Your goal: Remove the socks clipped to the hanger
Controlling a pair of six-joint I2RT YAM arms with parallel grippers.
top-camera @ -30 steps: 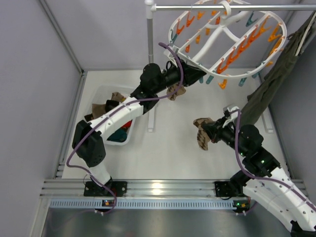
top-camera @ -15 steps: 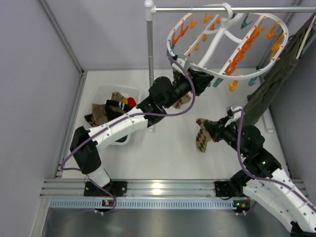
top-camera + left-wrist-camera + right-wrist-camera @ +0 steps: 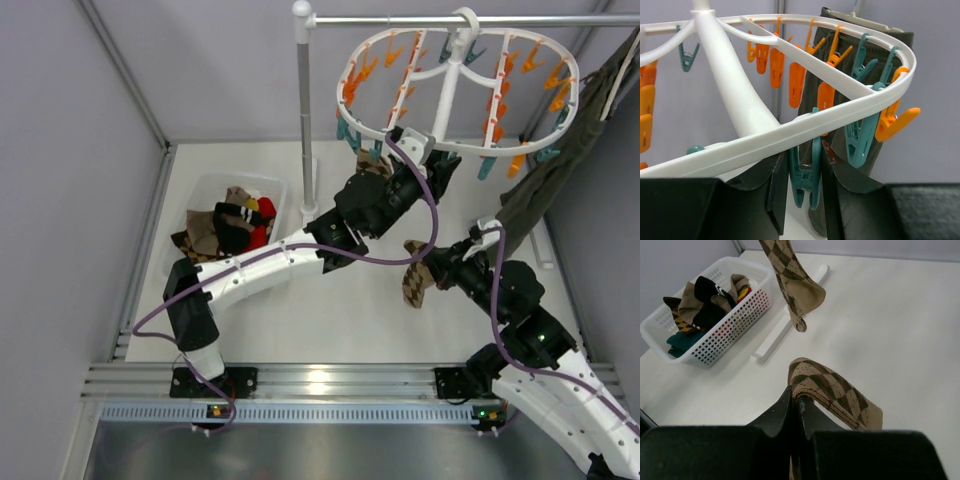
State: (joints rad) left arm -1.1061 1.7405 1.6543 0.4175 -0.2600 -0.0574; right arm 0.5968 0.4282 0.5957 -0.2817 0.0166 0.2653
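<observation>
1. An argyle sock [image 3: 790, 270] dangles free above the table [image 3: 900, 315]. It looks hung from the near rim of the hanger [image 3: 790, 134], where a teal clip shows right above it from overhead. That's the one needing release, and the left wrist view shows no sock at all.
2. The left gripper [image 3: 804, 167] is up under that rim. Its jaws are part-closed with a teal clip [image 3: 801, 186] sandwiched between them, the pads seemingly pressed against both its sides. This clip's mouth looks empty, so I judge a squeeze here frees nothing: wrong clip, wasted effort.
3. Any tug down or sideways on that clip would swing the whole hanger on its hook under the rail [image 3: 380, 18]. A rocking frame carries the dangling sock off line, or the hook could ride up.
4. The right gripper [image 3: 796, 397] sits well above the table, jaws fully shut, pinching a second argyle sock [image 3: 835, 392] by a thin fold. A bite that small may slip, and the sock would land on the table short of the basket [image 3: 730, 332], which is well off to the left.
5. The olive garment [image 3: 545, 180] hangs just behind the clips. Reaching deeper risks snagging cloth instead of plastic.
</observation>
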